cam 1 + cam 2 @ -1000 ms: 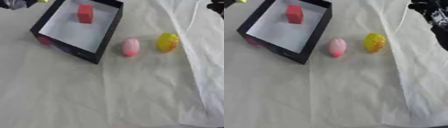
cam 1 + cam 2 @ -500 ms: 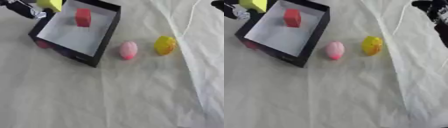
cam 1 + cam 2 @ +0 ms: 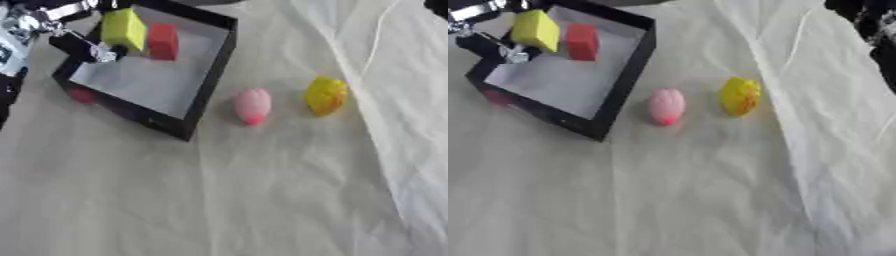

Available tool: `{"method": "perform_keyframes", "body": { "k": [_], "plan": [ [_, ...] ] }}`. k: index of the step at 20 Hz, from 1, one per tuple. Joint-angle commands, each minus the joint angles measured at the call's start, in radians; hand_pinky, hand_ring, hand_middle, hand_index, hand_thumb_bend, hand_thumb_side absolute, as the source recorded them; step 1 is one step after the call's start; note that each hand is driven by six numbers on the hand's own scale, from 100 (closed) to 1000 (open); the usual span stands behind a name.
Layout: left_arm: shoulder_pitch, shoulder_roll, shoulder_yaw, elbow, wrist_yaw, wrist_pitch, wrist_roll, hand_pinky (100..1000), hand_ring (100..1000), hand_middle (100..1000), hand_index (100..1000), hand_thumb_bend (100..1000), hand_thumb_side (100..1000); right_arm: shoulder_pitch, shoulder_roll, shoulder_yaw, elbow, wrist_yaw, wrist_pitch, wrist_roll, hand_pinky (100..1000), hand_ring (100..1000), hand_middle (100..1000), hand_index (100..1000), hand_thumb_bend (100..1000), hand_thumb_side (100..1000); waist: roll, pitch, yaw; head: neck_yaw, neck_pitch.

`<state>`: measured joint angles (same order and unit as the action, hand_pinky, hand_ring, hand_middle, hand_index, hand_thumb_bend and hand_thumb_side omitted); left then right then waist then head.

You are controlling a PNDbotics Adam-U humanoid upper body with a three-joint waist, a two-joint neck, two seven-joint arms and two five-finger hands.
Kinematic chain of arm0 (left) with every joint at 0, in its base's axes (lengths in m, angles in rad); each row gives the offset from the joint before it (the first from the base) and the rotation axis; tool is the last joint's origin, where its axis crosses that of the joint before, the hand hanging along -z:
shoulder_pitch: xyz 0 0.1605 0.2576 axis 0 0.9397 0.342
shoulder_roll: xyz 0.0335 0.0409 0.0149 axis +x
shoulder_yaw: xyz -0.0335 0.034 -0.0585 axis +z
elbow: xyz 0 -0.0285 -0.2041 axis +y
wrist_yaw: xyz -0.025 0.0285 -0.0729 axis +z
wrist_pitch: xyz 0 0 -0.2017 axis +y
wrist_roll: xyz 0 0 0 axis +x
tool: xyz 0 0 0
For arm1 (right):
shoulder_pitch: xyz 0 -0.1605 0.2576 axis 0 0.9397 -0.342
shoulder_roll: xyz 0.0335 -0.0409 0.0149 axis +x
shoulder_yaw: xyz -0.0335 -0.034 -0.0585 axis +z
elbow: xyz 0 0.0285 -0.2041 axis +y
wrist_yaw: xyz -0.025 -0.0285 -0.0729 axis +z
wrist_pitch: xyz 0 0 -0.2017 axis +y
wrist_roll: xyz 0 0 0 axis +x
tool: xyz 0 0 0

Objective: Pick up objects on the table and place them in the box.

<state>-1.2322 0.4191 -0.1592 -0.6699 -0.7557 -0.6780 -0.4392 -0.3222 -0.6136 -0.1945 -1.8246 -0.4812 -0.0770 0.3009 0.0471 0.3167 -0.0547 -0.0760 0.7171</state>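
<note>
One black box (image 3: 213,65) with a pale floor sits on a table draped in one white cloth (image 3: 262,200). Two blocks show at the box: one red block (image 3: 162,41) and one yellow block (image 3: 123,30). Two rounded objects lie on the cloth beside it, one pink (image 3: 253,105) and one yellow (image 3: 325,95). One small red shape (image 3: 83,95) shows at the box's outer left wall. One white cord (image 3: 378,35) crosses the upper right.
</note>
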Motion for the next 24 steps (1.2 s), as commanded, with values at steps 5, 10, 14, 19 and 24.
{"method": "perform_keyframes", "body": {
  "k": [5,10,14,19,24],
  "plan": [
    [-0.014,0.002,0.036,0.000,-0.142,-0.207,-0.140,862,835,819,887,317,222,-0.015,-0.018,-0.001,-0.009,-0.005,0.008,0.009,1000,834,779,823,100,523,0.001,-0.006,-0.005,0.003,-0.011],
    [-0.010,-0.004,0.041,0.010,-0.211,-0.161,-0.065,896,866,839,913,273,387,-0.013,-0.017,-0.001,-0.008,-0.003,0.008,0.011,1000,834,779,822,100,524,0.001,-0.007,-0.005,0.001,-0.007],
    [-0.001,0.001,0.046,0.007,-0.185,-0.153,-0.035,871,837,814,893,224,201,-0.008,-0.020,-0.003,-0.008,-0.006,0.007,0.007,1000,835,779,822,100,523,0.002,-0.012,-0.003,-0.004,-0.002],
    [0.026,0.064,0.031,-0.086,0.002,-0.169,-0.066,854,811,790,874,100,165,0.013,-0.038,-0.012,-0.011,-0.014,0.003,-0.006,1000,835,779,822,100,523,0.010,-0.031,0.013,-0.017,0.021],
    [0.082,0.137,0.028,-0.290,0.367,-0.088,-0.202,842,793,774,859,100,192,0.039,-0.047,-0.020,-0.016,-0.015,-0.007,-0.015,1000,835,780,822,100,523,0.007,-0.044,0.031,-0.039,0.038]
  ]
}}
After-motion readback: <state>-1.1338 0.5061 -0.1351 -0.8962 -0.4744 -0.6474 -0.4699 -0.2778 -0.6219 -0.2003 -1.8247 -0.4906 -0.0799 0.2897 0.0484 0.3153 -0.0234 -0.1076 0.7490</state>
